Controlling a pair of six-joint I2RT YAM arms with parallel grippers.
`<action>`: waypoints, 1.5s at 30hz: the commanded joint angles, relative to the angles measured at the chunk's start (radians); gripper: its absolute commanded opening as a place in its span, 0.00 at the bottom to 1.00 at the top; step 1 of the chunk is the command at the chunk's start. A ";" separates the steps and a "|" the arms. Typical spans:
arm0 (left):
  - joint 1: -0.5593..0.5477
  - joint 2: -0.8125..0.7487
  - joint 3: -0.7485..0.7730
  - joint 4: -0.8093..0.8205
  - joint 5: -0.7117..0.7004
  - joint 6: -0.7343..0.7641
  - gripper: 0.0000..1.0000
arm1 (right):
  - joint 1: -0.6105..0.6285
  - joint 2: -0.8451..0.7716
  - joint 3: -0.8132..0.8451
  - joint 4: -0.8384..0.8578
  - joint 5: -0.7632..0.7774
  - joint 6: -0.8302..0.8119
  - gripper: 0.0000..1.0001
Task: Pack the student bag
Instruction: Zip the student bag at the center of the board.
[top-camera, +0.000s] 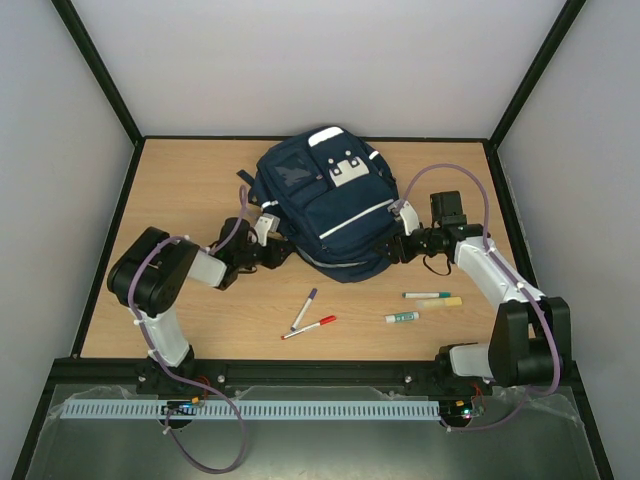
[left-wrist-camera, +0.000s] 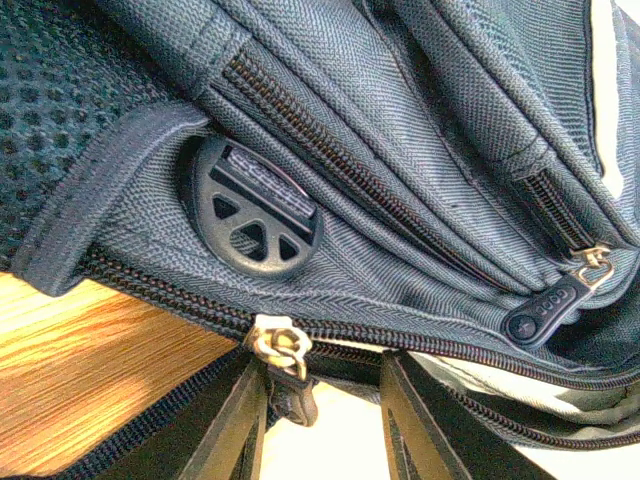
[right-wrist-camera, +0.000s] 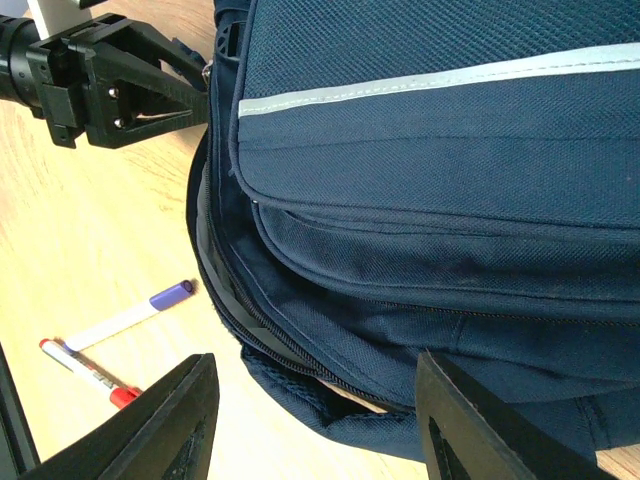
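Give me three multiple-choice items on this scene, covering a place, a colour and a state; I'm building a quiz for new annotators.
1. Where is the red-capped white marker?
A. At the far edge, behind the backpack
B. On the wooden table, on the near side of the navy blue fabric backpack, beside the purple-capped marker
C. On top of the backpack

2. What colour is the backpack's thin stripe?
A. Red
B. Yellow
C. White

3. How does the backpack sit?
A. Lying flat, front pockets up
B. Standing upright
C. Lifted off the table

Answers:
1. B: the top view shows it on bare wood next to the purple-capped one.
2. C: the stripe looks white in the top and right wrist views.
3. A: its pockets face the overhead camera.
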 joint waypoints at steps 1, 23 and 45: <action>-0.007 0.000 0.008 0.056 0.026 0.029 0.30 | 0.003 0.016 0.027 -0.048 -0.017 -0.012 0.54; -0.006 -0.079 -0.037 -0.023 -0.106 -0.002 0.03 | 0.003 0.030 0.031 -0.056 -0.018 -0.013 0.54; -0.172 -0.166 -0.122 -0.032 0.084 -0.150 0.03 | 0.161 0.294 0.080 -0.026 0.162 0.072 0.42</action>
